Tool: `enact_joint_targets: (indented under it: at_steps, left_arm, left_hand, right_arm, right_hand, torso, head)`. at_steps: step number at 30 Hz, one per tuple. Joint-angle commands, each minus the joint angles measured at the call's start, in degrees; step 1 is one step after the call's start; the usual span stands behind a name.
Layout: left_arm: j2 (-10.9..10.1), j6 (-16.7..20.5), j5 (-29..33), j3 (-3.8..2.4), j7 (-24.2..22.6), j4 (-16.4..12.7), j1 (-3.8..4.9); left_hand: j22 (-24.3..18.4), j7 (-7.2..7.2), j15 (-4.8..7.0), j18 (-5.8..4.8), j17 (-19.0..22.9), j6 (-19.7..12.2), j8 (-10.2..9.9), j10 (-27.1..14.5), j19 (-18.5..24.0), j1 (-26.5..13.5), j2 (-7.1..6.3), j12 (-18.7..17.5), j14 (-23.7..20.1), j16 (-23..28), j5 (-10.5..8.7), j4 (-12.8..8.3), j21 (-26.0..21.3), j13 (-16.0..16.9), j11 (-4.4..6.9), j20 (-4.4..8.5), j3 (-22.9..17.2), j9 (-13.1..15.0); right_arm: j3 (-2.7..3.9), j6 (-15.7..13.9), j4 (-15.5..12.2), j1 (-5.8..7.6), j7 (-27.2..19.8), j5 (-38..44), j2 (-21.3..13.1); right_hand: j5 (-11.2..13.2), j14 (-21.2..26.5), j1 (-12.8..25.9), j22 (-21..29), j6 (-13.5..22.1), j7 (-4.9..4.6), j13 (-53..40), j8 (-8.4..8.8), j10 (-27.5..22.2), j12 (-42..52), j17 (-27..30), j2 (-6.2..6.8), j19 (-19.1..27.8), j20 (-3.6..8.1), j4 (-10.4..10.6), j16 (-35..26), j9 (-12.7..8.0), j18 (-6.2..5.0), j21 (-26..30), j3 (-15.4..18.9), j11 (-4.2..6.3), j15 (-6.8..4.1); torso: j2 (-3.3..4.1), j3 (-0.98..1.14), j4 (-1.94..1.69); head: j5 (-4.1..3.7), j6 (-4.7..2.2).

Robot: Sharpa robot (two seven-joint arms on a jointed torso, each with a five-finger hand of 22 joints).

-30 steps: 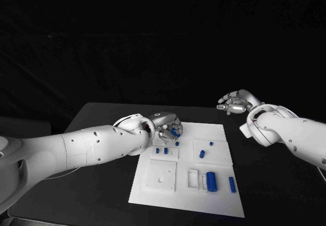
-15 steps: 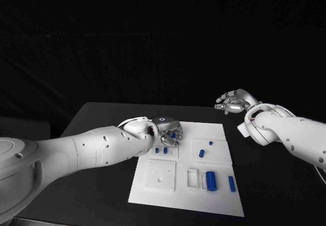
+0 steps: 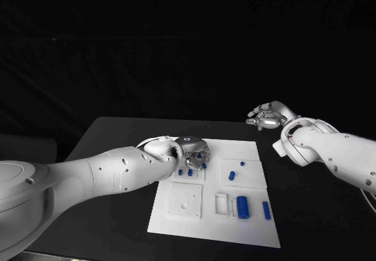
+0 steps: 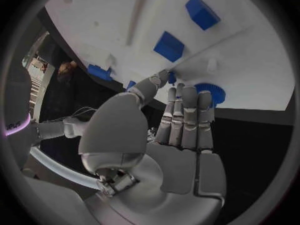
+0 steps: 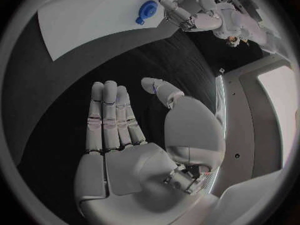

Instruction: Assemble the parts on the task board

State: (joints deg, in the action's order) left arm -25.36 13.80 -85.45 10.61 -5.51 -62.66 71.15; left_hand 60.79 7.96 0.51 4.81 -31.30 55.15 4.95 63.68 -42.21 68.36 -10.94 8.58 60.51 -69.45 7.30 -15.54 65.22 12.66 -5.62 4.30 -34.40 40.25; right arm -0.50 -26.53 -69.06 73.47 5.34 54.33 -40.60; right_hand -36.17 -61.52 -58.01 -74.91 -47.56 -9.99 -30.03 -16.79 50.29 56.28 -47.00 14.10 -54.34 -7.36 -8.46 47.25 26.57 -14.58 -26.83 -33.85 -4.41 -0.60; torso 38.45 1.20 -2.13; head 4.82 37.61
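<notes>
On the black tabletop (image 3: 117, 136) lies the white rectangular task board (image 3: 196, 228), its long side running from near to far. Over the board's far left corner hangs the left silver many-fingered hand (image 3: 193, 152), palm down, its fingers together and stretched toward the board; the left wrist view shows the hand (image 4: 164, 145) with a small dark-blue part (image 4: 172, 77) at the tips of thumb and finger, just beside a round ribbed blue gear-like part (image 4: 209, 92) near the board's edge. Whether the small part is truly pinched or merely touched cannot be told. Two small blue pegs (image 3: 185, 172) stand side by side in a raised square just near of that hand. To the right, a short blue cylinder (image 3: 231, 175) lies tilted on a raised square plate, with a tiny blue stud (image 3: 242, 163) beyond it. Nearer, a larger blue cylinder (image 3: 243, 207) lies lengthwise beside a white slotted frame (image 3: 221, 204), and a slim blue bar (image 3: 265, 210) lies close to the board's right edge. A white square plate with small holes (image 3: 184, 200) sits on the near left part.

Well apart, off the board's far right corner and raised above the tabletop, the right silver hand (image 3: 266, 117) is released and holds nothing; the right wrist view shows its palm flat and fingers (image 5: 106, 120) straight.
</notes>
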Motion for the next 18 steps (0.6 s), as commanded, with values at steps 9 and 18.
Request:
enact_joint_targets:
  at_steps: [9,18]
  left_arm:
    - [0.2,0.7,-0.7,0.03,-0.5,0.4,-0.34]
    - [0.4,0.2,-0.4,0.03,-0.3,0.5,-0.34]
  left_hand:
    - [0.2,0.1,0.1,0.99,-0.3,-0.2,0.0,0.8,-0.7,-0.1,0.67,-0.5,0.8,-0.8,0.15,0.5,0.5,-0.1,-0.2,1.89,-0.1,-0.4]
    - [0.4,0.23,0.18,1.15,-0.6,0.5,0.6,1.3,-1.1,0.1,1.33,-0.8,1.2,-1.4,0.27,0.5,0.9,-0.2,-0.14,2.0,-0.1,-0.7]
  right_arm:
    - [0.03,0.7,0.0,-0.01,-0.6,0.1,0.2]
    - [0.03,0.8,0.1,-0.01,-0.7,0.1,0.2]
  right_hand:
    - [-0.3,0.3,0.1,-1.4,0.0,-0.49,0.1,0.04,-0.4,0.4,0.1,-0.57,0.1,-0.24,-0.3,-0.2,-0.1,-0.42,0.1,0.0,0.02,-0.08]
    - [-0.3,0.3,0.1,-1.4,0.0,-0.49,0.1,0.03,-0.4,0.4,0.1,-0.59,0.1,-0.24,-0.3,-0.2,-0.1,-0.42,0.1,0.0,0.02,-0.08]
  torso:
    - [-0.05,0.02,-0.04]
    - [-0.08,0.06,-0.05]
  head:
    - [0.02,0.15]
    - [0.07,0.17]
